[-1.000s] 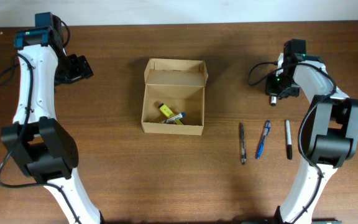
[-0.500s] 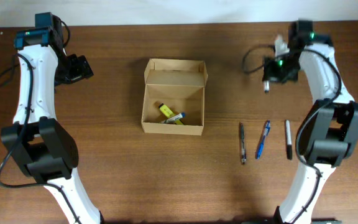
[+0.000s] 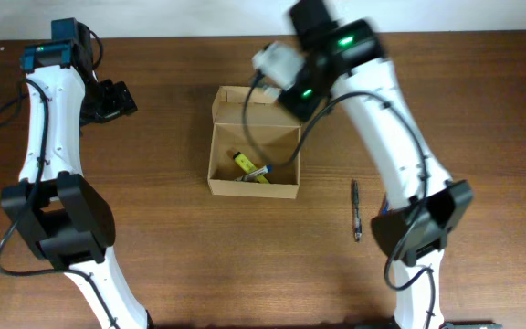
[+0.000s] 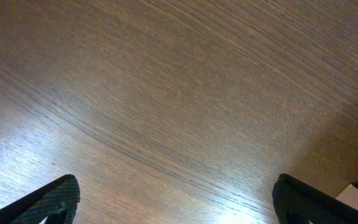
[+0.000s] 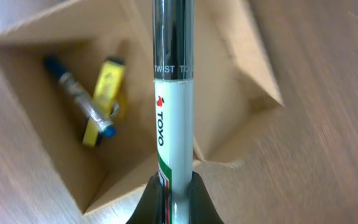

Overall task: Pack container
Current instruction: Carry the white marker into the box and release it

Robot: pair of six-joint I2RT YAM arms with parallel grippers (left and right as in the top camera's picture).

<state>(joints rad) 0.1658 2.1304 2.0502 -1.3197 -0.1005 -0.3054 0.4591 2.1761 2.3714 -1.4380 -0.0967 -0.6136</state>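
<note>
Right gripper [image 5: 174,190] tight on 1 TOYO marker [image 5: 173,106] over the container [image 3: 252,189] at centre; left gripper [image 3: 115,99] wide, upper left.

The left arm [image 3: 42,119] and right arm [image 3: 379,111] are white with black joints (green lights).

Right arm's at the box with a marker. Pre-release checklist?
1. Grip: right gripper shut on marker: ok.
2. Lid flap open: ok.
3. Marker above container opening, per right wrist view: ok.
4. Room inside: yellow item and blue pen lie at one side: ok.
5. Left gripper open over bare table, away from container: ok.
6. Arm settled: overhead shows motion blur: not ok.
</note>
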